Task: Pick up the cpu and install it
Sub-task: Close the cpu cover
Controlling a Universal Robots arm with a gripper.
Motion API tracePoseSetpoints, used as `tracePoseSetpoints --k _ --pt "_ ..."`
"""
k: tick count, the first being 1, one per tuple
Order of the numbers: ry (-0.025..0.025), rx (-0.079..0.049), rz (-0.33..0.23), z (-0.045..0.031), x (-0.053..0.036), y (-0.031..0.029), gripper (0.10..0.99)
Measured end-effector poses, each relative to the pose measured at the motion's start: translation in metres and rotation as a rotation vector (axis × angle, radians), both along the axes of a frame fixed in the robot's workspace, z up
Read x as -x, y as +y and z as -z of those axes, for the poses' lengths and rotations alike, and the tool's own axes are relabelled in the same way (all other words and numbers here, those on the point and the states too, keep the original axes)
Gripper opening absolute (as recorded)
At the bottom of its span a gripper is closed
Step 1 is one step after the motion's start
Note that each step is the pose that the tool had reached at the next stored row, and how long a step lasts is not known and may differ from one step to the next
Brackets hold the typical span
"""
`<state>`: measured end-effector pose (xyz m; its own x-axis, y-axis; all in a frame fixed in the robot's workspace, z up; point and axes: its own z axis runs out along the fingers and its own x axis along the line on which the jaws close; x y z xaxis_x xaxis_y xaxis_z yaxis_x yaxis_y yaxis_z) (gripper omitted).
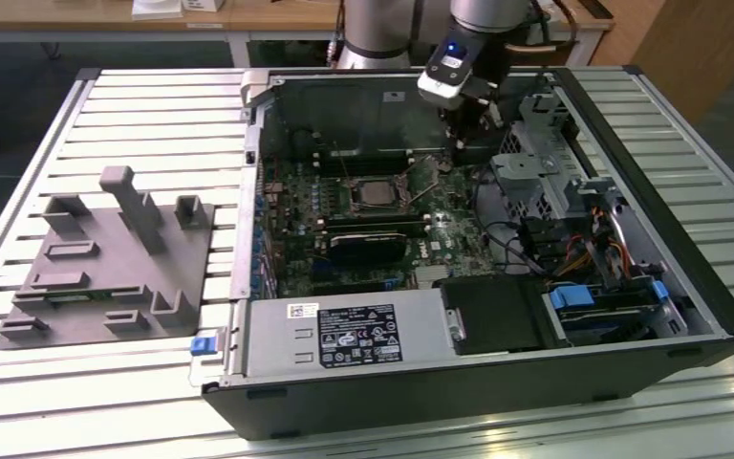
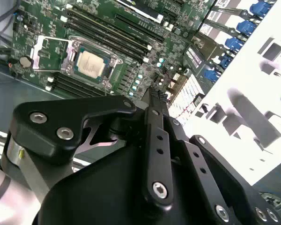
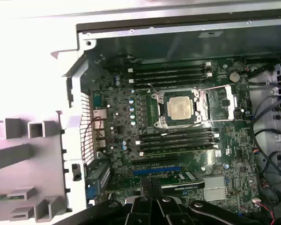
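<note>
Open computer case (image 1: pixel 469 382) on slatted counter (image 1: pixel 150 115), grey fixture block (image 1: pixel 99 258) on the exterior view's left. The cpu (image 3: pixel 180 107), pale metal top up, sits in the motherboard (image 3: pixel 117 122) socket, with the socket's metal plate (image 3: pixel 222 103) folded open beside it. The tool (image 3: pixel 150 183) hangs over the case, well apart from the cpu. Its fingers (image 2: pixel 155 101) are pressed together with nothing between them, and its body is cut off at the frame edge in both wrist views. In the exterior view the tool's tips blur into the dark interior
</note>
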<state>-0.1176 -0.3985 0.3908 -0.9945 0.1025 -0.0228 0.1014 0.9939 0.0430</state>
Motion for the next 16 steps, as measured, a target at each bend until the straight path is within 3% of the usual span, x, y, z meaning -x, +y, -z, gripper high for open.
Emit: tracePoseSetpoints --k 1,16 --pt "-0.0018 -0.001 -0.026 -0.0025 0.0044 -0.0005 0.106" --pt "-0.0017 -0.001 -0.027 -0.0024 0.0026 -0.0004 0.106"
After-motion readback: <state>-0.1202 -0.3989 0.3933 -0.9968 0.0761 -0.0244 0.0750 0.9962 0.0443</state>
